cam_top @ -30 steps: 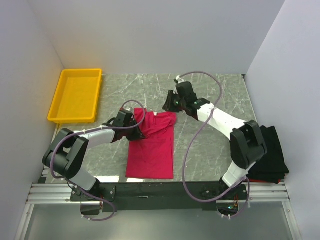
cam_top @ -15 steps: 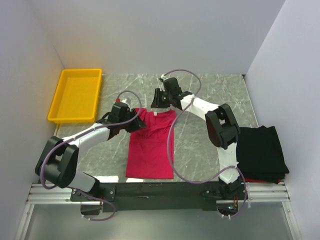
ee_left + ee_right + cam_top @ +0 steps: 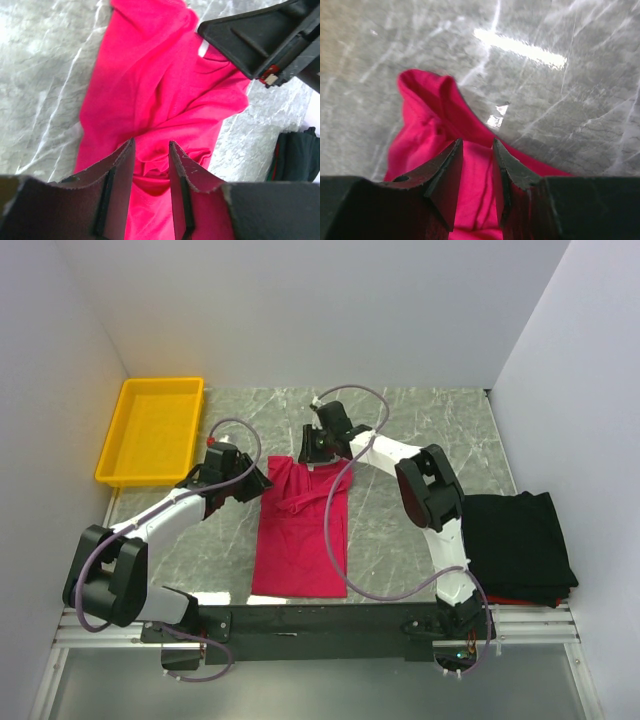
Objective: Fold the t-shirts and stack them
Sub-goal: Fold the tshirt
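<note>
Cloth, limp and light: we'd pinch the pink t-shirt (image 3: 300, 550) at its shoulders; the left tool (image 3: 151, 145) stands open, empty; whether the right tool (image 3: 477, 143) holds cloth we cannot tell.

tray (image 3: 150, 430) far left | spread t-shirt (image 3: 300, 535) centre | folded t-shirt (image 3: 520, 540) right (near corner, well apart)

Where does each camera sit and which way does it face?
Top external: above, behind the bases, facing down at table, pink shirt, black shirt, tray; left arm and right arm show.
Left wrist: on the left arm, facing past its jaws onto the pink shirt.
Right wrist: on the right arm, facing past its jaws at the shirt's edge and bare table.
Shared: all see the pink shirt.
</note>
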